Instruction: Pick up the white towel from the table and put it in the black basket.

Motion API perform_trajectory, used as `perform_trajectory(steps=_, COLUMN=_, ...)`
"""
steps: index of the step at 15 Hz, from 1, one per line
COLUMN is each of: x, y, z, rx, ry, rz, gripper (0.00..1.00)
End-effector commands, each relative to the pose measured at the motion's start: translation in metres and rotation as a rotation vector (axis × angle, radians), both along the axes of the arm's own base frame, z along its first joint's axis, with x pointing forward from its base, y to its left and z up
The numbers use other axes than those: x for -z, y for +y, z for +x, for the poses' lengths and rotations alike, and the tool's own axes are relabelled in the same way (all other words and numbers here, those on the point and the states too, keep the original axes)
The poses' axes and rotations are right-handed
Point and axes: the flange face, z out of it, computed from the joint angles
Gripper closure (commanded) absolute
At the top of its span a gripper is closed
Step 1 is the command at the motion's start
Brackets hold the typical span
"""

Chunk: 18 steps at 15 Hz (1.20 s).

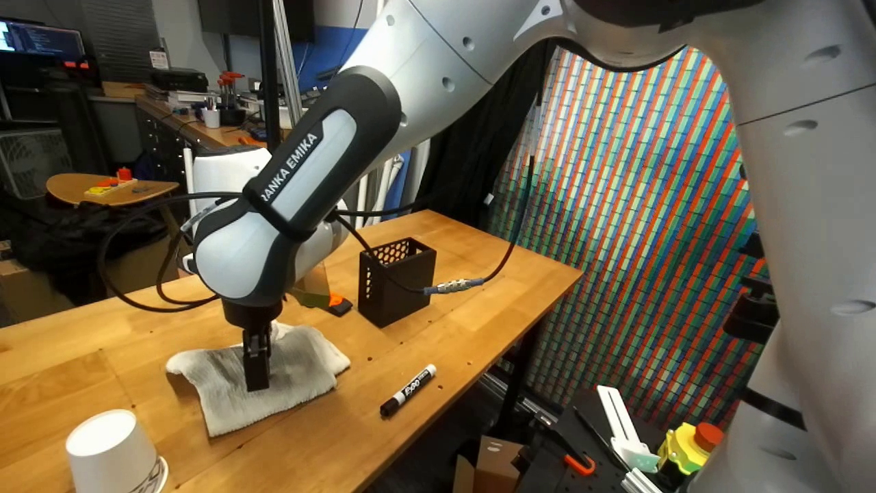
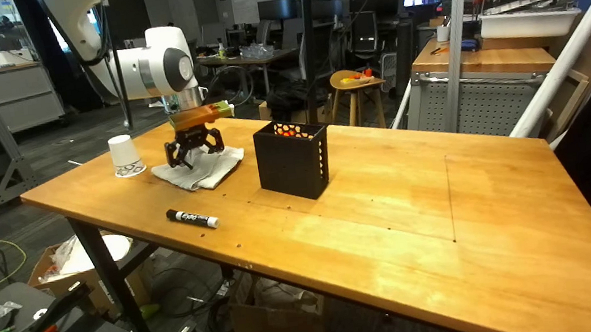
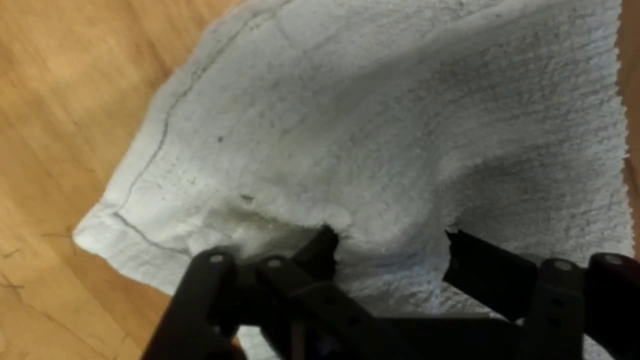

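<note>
The white towel [image 1: 301,366] lies creased on the wooden table; it also shows in an exterior view [image 2: 213,171] and fills most of the wrist view [image 3: 375,115]. My gripper [image 1: 257,383] points down at the towel's middle, also in an exterior view [image 2: 200,158]. In the wrist view my gripper [image 3: 390,252] has its fingertips apart, with towel fabric rising between them. The fingertips appear to press into the cloth; their very ends are partly hidden by it. The black basket [image 1: 400,291] stands upright beside the towel, also in an exterior view [image 2: 290,164].
A white paper cup [image 1: 113,452] stands upside down near the towel, also in an exterior view [image 2: 124,154]. A black-and-white marker [image 1: 408,392] lies near the table edge, also in an exterior view [image 2: 192,218]. A black and orange item [image 1: 339,304] lies beside the basket.
</note>
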Motion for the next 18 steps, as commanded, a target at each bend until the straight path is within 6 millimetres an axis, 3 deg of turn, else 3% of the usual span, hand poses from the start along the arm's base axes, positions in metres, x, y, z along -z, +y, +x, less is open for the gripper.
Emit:
perform_trajectory(steps=1, x=-0.035, y=-0.009, z=-0.037, rx=0.005, ry=0.058, rz=0.012, gripper=0.8)
perform_trajectory(steps=4, x=-0.066, y=-0.013, z=-0.053, rx=0.034, ry=0.071, rz=0.028, gripper=0.99)
perform_trajectory(steps=9, x=-0.121, y=-0.024, z=-0.07, rx=0.112, ry=0.033, rz=0.042, gripper=0.96)
perform_trajectory(steps=11, x=-0.147, y=-0.039, z=-0.073, rx=0.16, ry=0.0, rz=0.037, gripper=0.96)
perform_trajectory(steps=14, x=-0.19, y=-0.077, z=-0.074, rx=0.265, ry=-0.075, rz=0.032, gripper=0.96)
perform_trajectory(steps=18, x=-0.237, y=-0.144, z=-0.078, rx=0.46, ry=-0.186, rz=0.034, gripper=0.96)
